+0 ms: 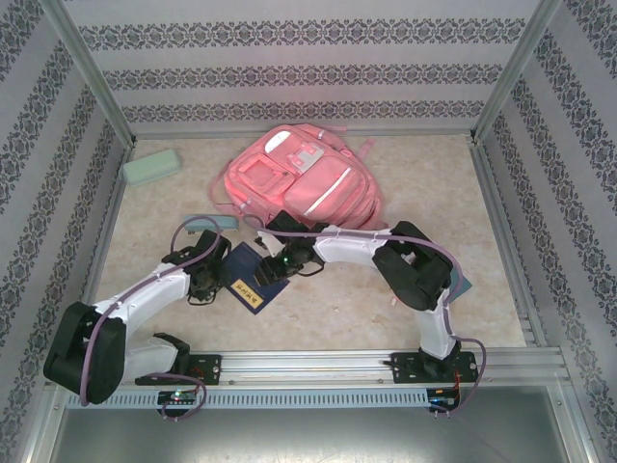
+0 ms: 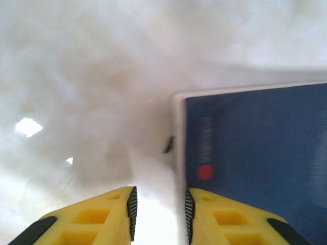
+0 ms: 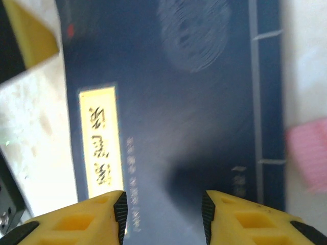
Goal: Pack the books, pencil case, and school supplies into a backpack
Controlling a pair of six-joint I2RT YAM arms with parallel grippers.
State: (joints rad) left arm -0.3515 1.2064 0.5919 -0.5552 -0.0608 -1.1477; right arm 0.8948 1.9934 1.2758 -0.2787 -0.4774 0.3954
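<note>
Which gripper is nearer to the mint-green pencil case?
Left. The left gripper sits at the left edge of the navy book, toward the pencil case; the right gripper hovers over that book, farther away.

A navy book [image 3: 173,102] with a yellow title label lies flat between and ahead of the fingers [image 3: 97,217] of the right gripper [image 3: 163,201], the pink backpack [image 1: 299,183] front-up beyond them, the mint pencil case [image 1: 151,168] far to their left.

Top view: high at the near edge, looking steeply down on the counter [image 1: 366,309]. Wrist views: close, downward, apparently sharing the navy book [image 3: 173,102].
</note>
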